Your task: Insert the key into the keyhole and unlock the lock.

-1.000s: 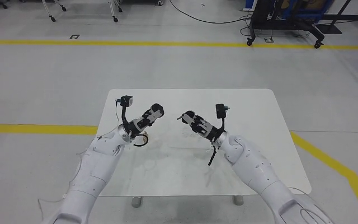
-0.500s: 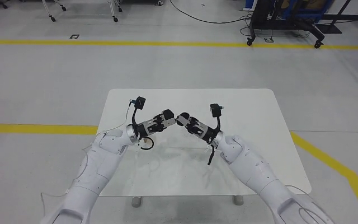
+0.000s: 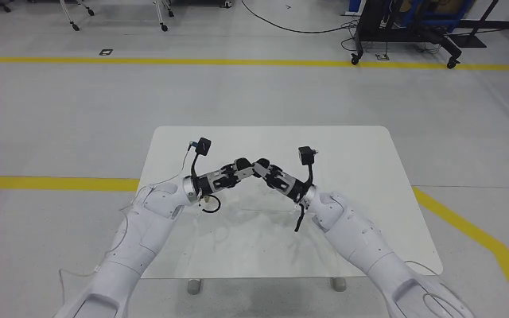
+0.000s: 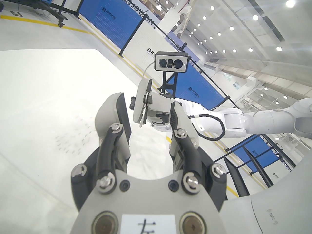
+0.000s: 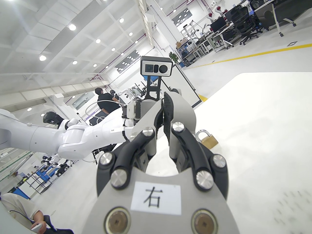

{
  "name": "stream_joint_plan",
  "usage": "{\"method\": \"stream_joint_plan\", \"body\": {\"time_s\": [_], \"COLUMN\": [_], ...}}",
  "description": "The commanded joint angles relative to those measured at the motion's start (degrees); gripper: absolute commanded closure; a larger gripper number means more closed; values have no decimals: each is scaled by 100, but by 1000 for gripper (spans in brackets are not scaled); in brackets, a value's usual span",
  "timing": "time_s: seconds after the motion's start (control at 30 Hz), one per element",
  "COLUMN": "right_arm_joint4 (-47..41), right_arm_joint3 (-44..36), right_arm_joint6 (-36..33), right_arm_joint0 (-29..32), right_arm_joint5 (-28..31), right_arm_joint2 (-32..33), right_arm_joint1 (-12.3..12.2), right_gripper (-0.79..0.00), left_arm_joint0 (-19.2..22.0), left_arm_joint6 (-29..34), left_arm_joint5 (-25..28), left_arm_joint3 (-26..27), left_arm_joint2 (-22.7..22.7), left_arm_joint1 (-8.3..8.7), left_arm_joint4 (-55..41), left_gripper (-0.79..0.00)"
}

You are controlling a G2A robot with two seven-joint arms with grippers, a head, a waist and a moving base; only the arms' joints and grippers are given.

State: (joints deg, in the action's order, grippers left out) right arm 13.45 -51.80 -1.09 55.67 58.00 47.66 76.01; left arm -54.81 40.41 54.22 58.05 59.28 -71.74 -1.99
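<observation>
Above the middle of the white table [image 3: 358,159] the two grippers meet tip to tip. My right gripper [image 3: 261,167] is shut, and a small metal piece, apparently the key [image 4: 146,97], sits between its pads. My left gripper [image 3: 241,168] is open; in the left wrist view its fingers [image 4: 121,115] flank the right gripper [image 4: 143,105], which is close in front. The brass padlock [image 5: 207,138] with a silver shackle lies on the table below the left wrist. The left gripper [image 5: 131,110] faces the right one just beyond.
The table's near part carries faint scuff marks [image 4: 70,140]. Yellow floor lines [image 3: 71,183] run past the table. A black equipment stand [image 3: 406,32] is far behind, away from the arms.
Both arms have swung inward over the table. The left gripper moved right and the right one slightly left, closing the gap until their tips meet.
</observation>
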Motion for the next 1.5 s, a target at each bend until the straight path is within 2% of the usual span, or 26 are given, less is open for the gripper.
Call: {"method": "stream_joint_plan", "body": {"time_s": [0.0,0.07,0.2,0.27,0.3,0.53,0.57,0.6,0.63,0.77,1.17,1.23,1.3,1.43,1.47], "right_arm_joint4": [-21,-23,-9,4,10,140,148,188,188,188,173,-6,-364,-1753,-2080], "right_arm_joint3": [6,20,10,6,10,78,81,88,88,88,59,42,128,76,9], "right_arm_joint6": [-9,-16,-10,-5,-4,64,73,69,69,69,50,-320,-1055,-2704,-3073], "right_arm_joint0": [-10,-19,-21,-16,-15,-23,-24,-34,-34,-34,-4,17,-55,-113,-95], "right_arm_joint5": [0,0,0,0,0,0,0,0,0,0,-51,-90,-146,-318,-382], "right_arm_joint2": [-6,-4,9,16,20,26,24,23,23,23,24,38,61,239,295], "right_arm_joint1": [6,8,7,5,4,13,15,15,15,15,15,-15,-81,-268,-318], "right_gripper": [0,0,0,0,0,0,-185,-723,-785,-785,-785,-785,-785,-785,-714], "left_arm_joint0": [6,12,28,25,30,34,31,29,28,-3,-43,-121,-159,-128,-124], "left_arm_joint6": [8,8,-25,-69,-88,-260,-270,-274,-300,-656,-699,-716,-615,-222,-187], "left_arm_joint5": [-11,-47,-115,-171,-220,-470,-465,-457,-443,-456,-549,-586,-575,-540,-548], "left_arm_joint3": [3,-10,-25,-46,-59,-77,-69,-59,-54,-94,7,135,193,230,239], "left_arm_joint2": [-22,-40,-60,-57,-55,-33,-32,-34,-25,130,116,114,120,129,130], "left_arm_joint1": [2,5,12,15,17,29,31,33,36,55,56,63,77,125,132], "left_arm_joint4": [5,1,23,13,25,113,121,133,143,132,229,229,167,171,190], "left_gripper": [-314,-286,-169,-25,0,0,0,0,0,0,0,0,0,0,0]}}
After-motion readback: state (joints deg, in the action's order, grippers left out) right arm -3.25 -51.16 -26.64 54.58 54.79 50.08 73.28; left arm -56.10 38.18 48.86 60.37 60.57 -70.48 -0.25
